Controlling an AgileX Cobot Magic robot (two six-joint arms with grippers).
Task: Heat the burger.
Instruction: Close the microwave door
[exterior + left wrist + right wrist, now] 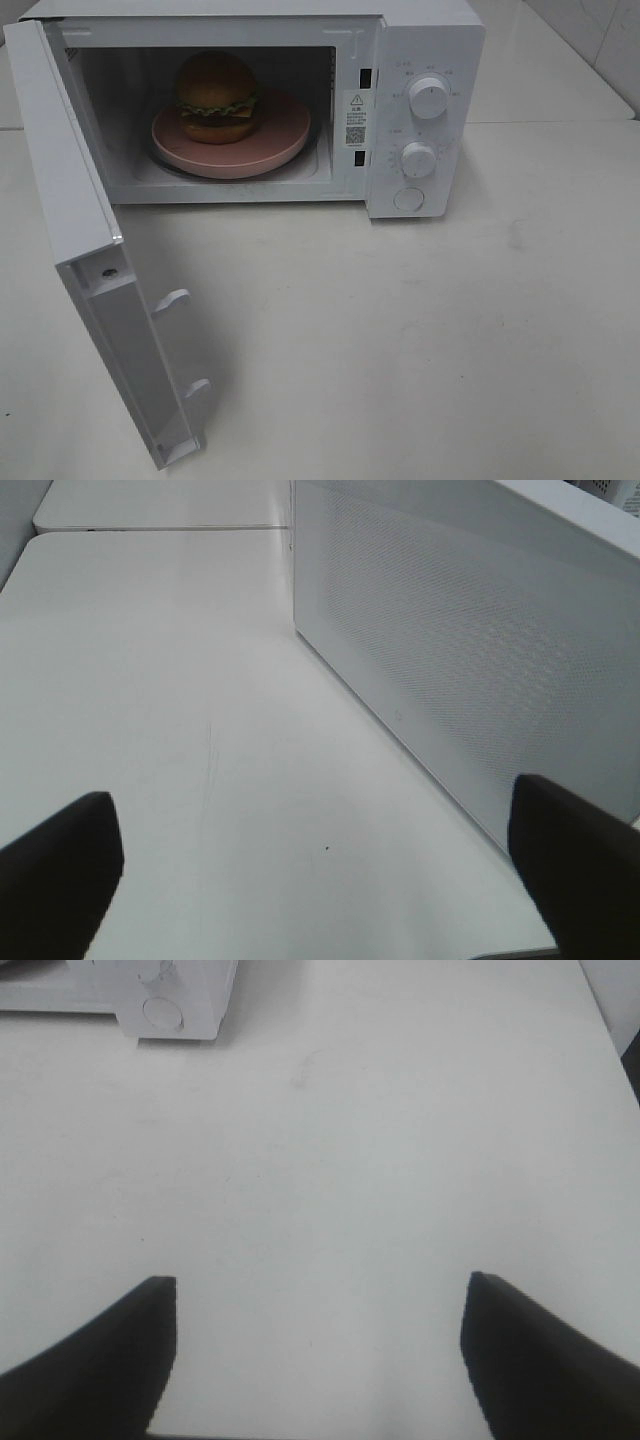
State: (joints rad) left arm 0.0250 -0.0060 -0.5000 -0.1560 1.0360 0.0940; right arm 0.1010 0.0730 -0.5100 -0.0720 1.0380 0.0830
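A burger point(219, 95) sits on a pink plate point(285, 140) inside the open microwave point(425, 60), probably light and squashy, best handled by the plate's rim, while the left gripper point(310, 798) and right gripper point(320, 1282) gape empty.

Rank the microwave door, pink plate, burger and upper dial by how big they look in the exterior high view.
1. microwave door, though it is nearest the camera, which inflates it
2. pink plate
3. burger
4. upper dial

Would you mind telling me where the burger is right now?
In the high view, the burger sits on the pink plate inside the microwave, left of the two dials, and the door stands wide open.
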